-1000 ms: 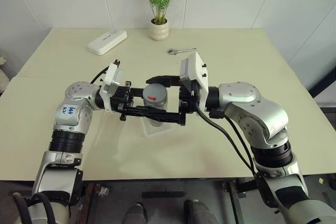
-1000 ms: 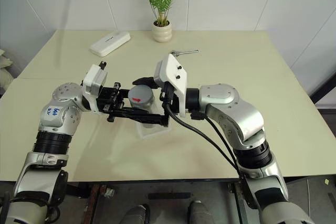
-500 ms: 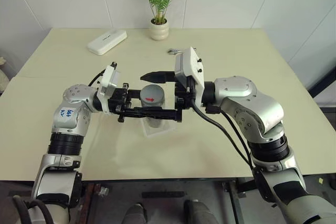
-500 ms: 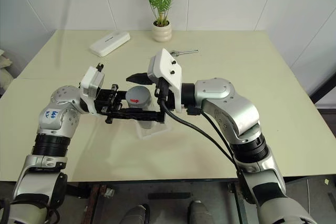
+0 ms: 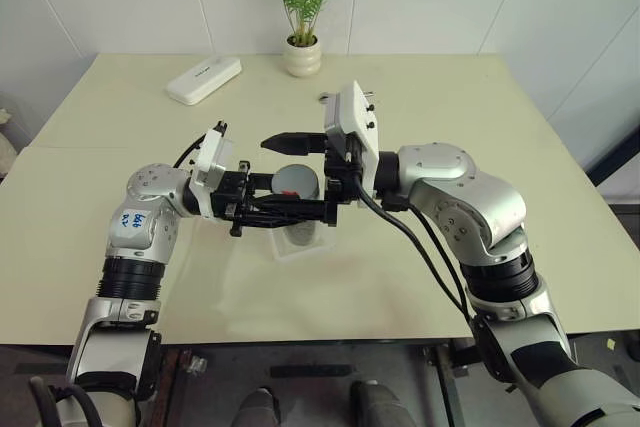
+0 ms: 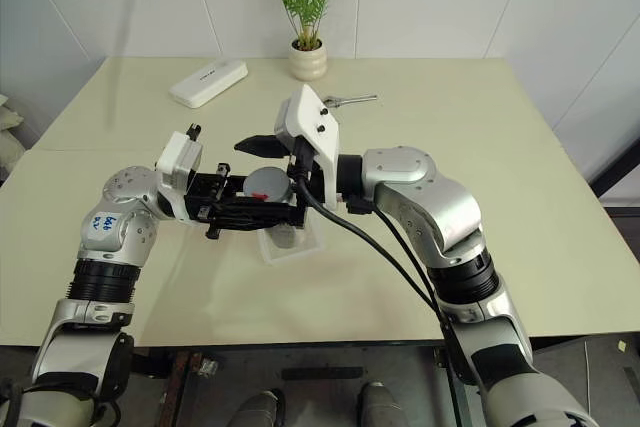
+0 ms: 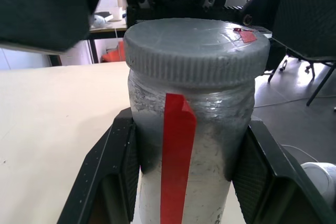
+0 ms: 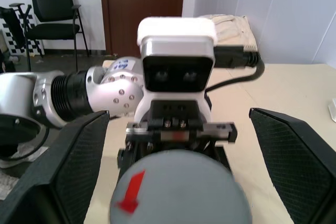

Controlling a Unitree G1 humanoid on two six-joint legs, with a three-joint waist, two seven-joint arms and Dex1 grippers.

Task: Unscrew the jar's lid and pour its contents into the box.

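**Grey lid between wide claw fingers, jar gripped below**

Grey and ribbed at its edge, the lid (image 7: 197, 45) sits screwed on the jar (image 7: 186, 182), with a small red mark on its top. The jar is clear, carries a red label strip down its side, and stands upright. The left claw (image 5: 300, 209) is clamped tight on the jar's body, one black finger on each side, just under the lid. The jar is held above the cream bench (image 5: 420, 147).

The right claw (image 5: 298, 175) reaches in from the opposite side, facing the left claw. Its two fingers (image 8: 79, 166) are spread wide, one on either side of the lid, apart from it and gripping nothing.

Directly beneath the left claw and the jar, the box (image 5: 300, 247), a shallow clear tray, lies on the bench.

Well beyond both claws, at the far edge of the bench, stand a potted plant (image 5: 303, 7) and a flat white device (image 5: 204, 79). A small metal wrench (image 6: 350, 100) lies behind the right claw.
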